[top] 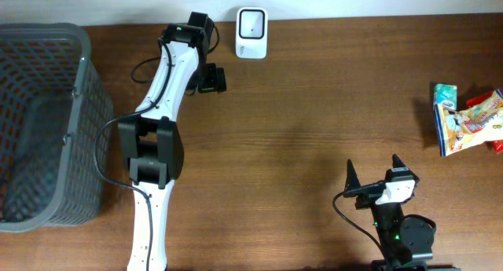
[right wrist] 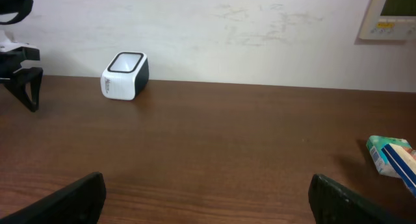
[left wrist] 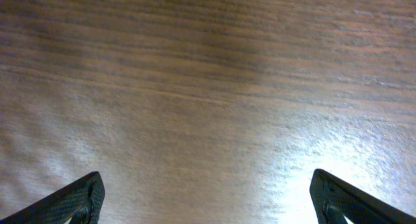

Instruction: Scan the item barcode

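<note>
At three o'clock, your snack packets ran off the frame edge; left gripper and right gripper stood released, open table between them.

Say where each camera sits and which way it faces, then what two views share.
Overhead: above the table, looking straight down at basket, scanner, snack packets; left arm and right arm show.
Left wrist: on the left arm, facing down at bare wood; open left tool at the bottom corners.
Right wrist: low by the table's near edge, facing across to the wall; open right tool along the bottom.
Shared: overhead and right wrist both show scanner and snack packets.
</note>
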{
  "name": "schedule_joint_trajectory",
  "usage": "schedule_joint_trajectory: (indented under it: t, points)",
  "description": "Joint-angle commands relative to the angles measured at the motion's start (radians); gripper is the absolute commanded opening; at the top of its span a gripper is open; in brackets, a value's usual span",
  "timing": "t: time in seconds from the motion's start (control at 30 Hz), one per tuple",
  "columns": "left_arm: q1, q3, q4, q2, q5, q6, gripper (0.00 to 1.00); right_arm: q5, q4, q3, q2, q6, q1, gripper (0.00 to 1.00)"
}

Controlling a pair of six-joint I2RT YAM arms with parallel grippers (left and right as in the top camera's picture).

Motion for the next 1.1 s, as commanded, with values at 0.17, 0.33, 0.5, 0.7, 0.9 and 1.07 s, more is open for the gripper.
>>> schedule_joint_trajectory:
  t: [0.17,0.33,0.5,0.7,0.9,1.07]
  points:
    - [-0.114,-0.010,0.026,-0.445,-0.145,-0.010,0.99,-0.006,-0.001,-0.007,-0.007,-0.007,0.008,0.99]
    - [-0.177,-0.442,0.325,-0.687,-0.205,-0.010,0.99,-0.006,-0.001,-0.007,-0.007,-0.006,0.008,0.99]
    - [-0.176,-1.077,0.571,-1.167,-0.235,-0.010,0.99,-0.006,-0.001,-0.007,-0.007,-0.007,0.008,0.99]
    - [-0.175,-1.257,0.451,-1.549,-0.279,0.028,0.99,-0.006,-0.001,-0.007,-0.007,-0.006,0.008,0.99]
    - [-0.031,-1.847,1.120,-1.909,0.061,0.283,0.99,-0.006,-0.001,-0.007,-0.007,-0.007,0.008,0.99]
    - [0.224,-2.162,1.277,-2.283,0.192,0.284,0.99,-0.006,-0.001,-0.007,-0.007,-0.006,0.008,0.99]
